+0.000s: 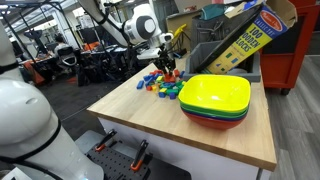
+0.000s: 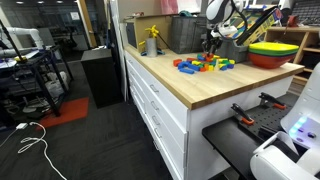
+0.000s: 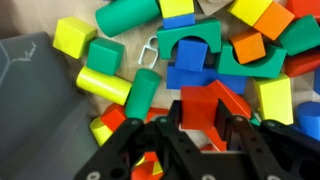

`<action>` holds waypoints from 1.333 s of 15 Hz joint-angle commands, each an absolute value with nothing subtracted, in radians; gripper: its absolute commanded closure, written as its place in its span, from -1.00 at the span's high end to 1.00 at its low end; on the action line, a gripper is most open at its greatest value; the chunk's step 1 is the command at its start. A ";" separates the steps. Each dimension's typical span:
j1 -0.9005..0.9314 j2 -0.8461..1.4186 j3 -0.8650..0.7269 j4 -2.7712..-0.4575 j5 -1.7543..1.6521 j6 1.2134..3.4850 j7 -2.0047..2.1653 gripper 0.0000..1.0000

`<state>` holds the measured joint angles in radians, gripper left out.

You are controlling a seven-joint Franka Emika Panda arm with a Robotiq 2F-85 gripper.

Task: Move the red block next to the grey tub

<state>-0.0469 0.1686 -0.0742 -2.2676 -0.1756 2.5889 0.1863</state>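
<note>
The red block is held above a pile of coloured blocks on the wooden table, and sits between my fingers in the wrist view. My gripper is above the pile and shut on the red block; it also shows in both exterior views. The grey tub fills the left edge of the wrist view, close beside the pile. It stands behind the blocks in both exterior views.
Stacked yellow, green and red bowls stand on the table beside the pile. A cardboard blocks box leans in the tub. A grey bottle stands near the table's back. Green, yellow, blue and orange blocks lie below the red one.
</note>
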 commanded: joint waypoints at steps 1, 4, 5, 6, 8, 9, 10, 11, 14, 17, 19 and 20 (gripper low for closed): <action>-0.022 0.232 -0.102 -2.222 -0.238 2.620 0.245 -0.79; -0.011 0.273 -0.132 -2.185 -0.290 2.643 0.285 -0.79; -0.006 0.283 -0.144 -2.177 -0.304 2.647 0.294 -0.79; -0.002 0.292 -0.155 -2.168 -0.314 2.648 0.303 -0.79; 0.004 0.313 -0.178 -2.157 -0.337 2.651 0.308 -0.79; 0.006 0.323 -0.186 -2.155 -0.343 2.651 0.311 -0.79; 0.007 0.330 -0.191 -2.157 -0.342 2.652 0.312 -0.79; 0.007 0.337 -0.192 -2.161 -0.332 2.653 0.312 -0.79; 0.011 0.338 -0.186 -2.168 -0.311 2.654 0.311 -0.79; 0.014 0.338 -0.194 -2.166 -0.326 2.654 0.313 -0.79; 0.019 0.329 -0.206 -2.171 -0.341 2.648 0.321 -0.79; 0.021 0.323 -0.211 -2.177 -0.346 2.645 0.323 -0.79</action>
